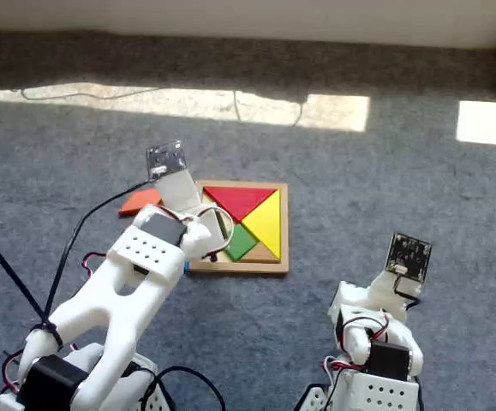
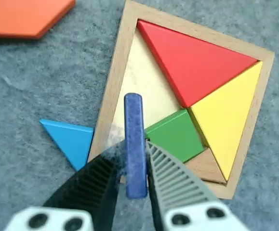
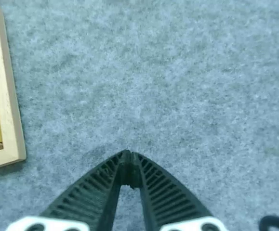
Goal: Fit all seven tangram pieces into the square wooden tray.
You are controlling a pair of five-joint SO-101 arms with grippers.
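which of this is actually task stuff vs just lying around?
Job:
- wooden tray, holding red triangle, yellow triangle, green square
- dark blue piece, held edge-on in the left gripper
- light blue triangle and orange piece, on the carpet outside the tray

Lying about:
- only thin shadows on the carpet beyond the tray

Both arms are white plastic with black motor blocks; the left arm [image 1: 136, 274] has a plate with small round holes, and the right arm [image 1: 359, 308] has a dark circuit board [image 1: 409, 254] at its wrist. Thin red, white and black cables run along them. The jaws are black, ribbed triangles on white bases.
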